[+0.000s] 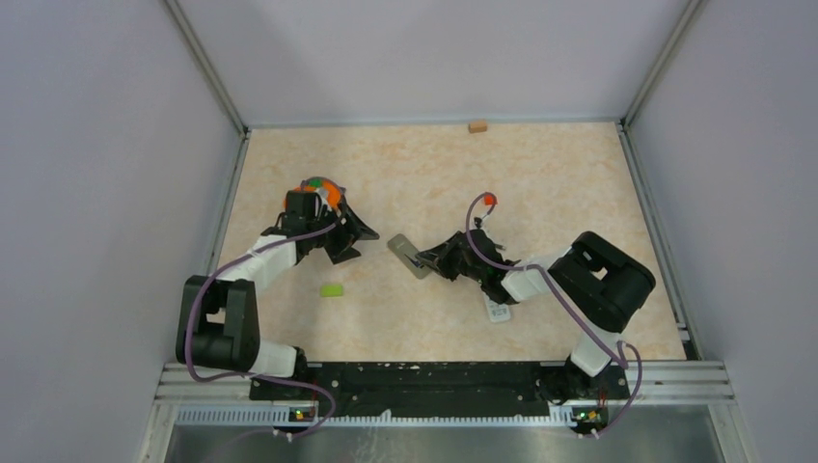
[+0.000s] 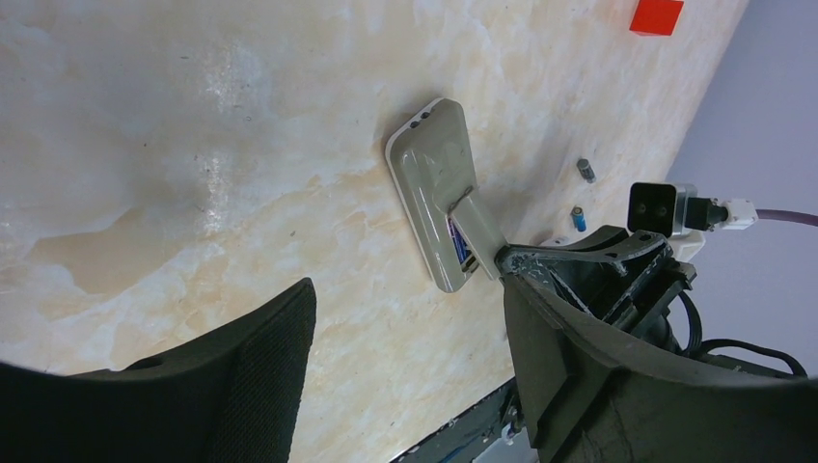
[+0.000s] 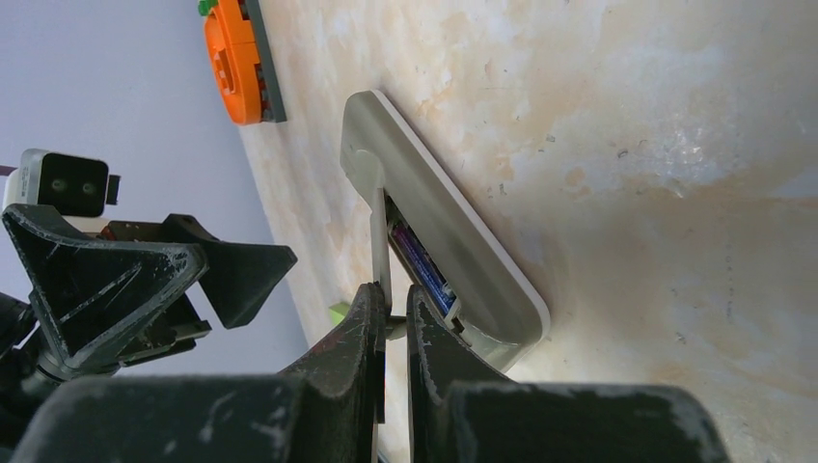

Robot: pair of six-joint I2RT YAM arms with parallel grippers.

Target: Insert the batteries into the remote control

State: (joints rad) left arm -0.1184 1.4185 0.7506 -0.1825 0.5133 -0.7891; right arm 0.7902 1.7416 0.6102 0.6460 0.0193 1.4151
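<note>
**A:** Hands first, quick.

**B:** Right hand point(image 3: 391, 295) is clamped on the battery cover point(image 3: 377, 227), a thin grey flap (seen edge-on from its own wrist). Left hand point(image 2: 407, 287) is spread wide with nothing between its fingers point(image 2: 246, 381). It hangs over bare bench point(image 2: 193, 145).

**A:** Remote?

**B:** The remote point(image 1: 408, 256) lies on the bench, compartment side up, between the two hands. The cover tilts up off it. One end of the cover sits at the compartment and the other is in the right hand's pinch.

**A:** Batteries?

**B:** One battery point(image 3: 422, 265), purple-blue, lies in the open compartment. Two loose batteries point(image 2: 586, 171) lie on the bench past the remote, apart from it and near each other. One is dark, one blue.

**A:** Clutter?

**B:** There's a red block point(image 2: 657, 14) at the far edge of the left wrist view. A green piece point(image 1: 332, 290) lies near the left arm, and an orange block point(image 1: 323, 193) is just beside that arm's wrist. A tan block point(image 1: 477, 125) sits by the back wall. A white device point(image 1: 499, 311) lies partly under the right arm.
</note>
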